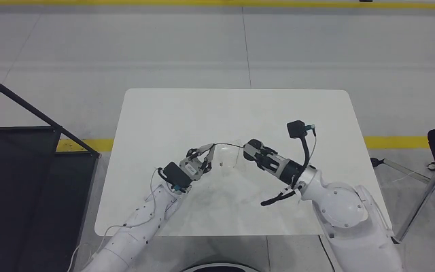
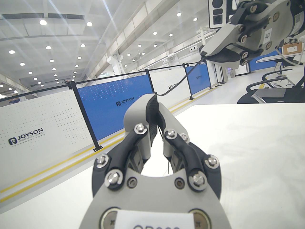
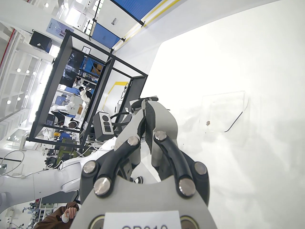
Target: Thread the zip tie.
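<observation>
A thin black zip tie (image 1: 229,145) spans the air between my two grippers above the middle of the white table (image 1: 163,115). My left gripper (image 1: 208,153) is shut on one end of it; in the left wrist view the strap (image 2: 181,79) runs from my closed left gripper (image 2: 155,101) up to the right gripper (image 2: 207,55), which pinches the other end. In the right wrist view my right gripper (image 3: 145,107) is closed, and the strap between its pads is hidden.
A clear plastic sheet (image 3: 224,110) with a dark curved edge lies flat on the table under the grippers. A black frame stand (image 1: 30,109) and dark panel sit off the table's left side. The table surface around the arms is bare white.
</observation>
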Action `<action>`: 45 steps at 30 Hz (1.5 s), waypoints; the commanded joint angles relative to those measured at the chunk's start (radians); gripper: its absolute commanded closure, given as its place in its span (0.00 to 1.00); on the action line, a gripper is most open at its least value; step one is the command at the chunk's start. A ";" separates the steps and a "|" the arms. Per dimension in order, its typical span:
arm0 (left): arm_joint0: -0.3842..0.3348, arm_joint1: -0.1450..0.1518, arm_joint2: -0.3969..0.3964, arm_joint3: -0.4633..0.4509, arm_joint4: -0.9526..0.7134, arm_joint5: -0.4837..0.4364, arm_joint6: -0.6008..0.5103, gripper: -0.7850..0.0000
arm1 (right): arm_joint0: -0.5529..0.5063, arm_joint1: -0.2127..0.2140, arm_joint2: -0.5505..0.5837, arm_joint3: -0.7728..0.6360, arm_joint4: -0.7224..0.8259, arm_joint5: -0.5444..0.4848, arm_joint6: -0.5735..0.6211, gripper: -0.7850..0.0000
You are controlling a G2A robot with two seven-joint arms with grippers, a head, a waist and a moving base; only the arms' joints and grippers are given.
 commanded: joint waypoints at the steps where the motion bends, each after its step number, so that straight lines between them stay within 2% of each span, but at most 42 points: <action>1: 0.000 0.000 0.000 0.000 0.000 0.000 0.000 1.00 | 0.001 0.000 -0.003 0.003 0.000 -0.006 -0.005 1.00; 29: 0.000 0.000 0.000 0.000 0.000 0.000 0.000 1.00 | -0.025 0.001 0.013 0.019 0.057 -0.125 -0.035 1.00; 38: 0.000 0.000 0.000 0.000 0.000 0.000 0.000 1.00 | -0.010 0.005 0.010 0.024 0.023 -0.070 0.021 1.00; 42: 0.017 0.001 -0.016 -0.043 -0.013 0.001 -0.025 1.00 | -0.015 0.008 0.023 0.018 0.021 -0.029 0.038 1.00; 45: 0.018 0.003 -0.017 -0.054 0.004 -0.030 -0.016 1.00 | -0.023 0.009 0.027 0.005 0.016 0.009 0.041 1.00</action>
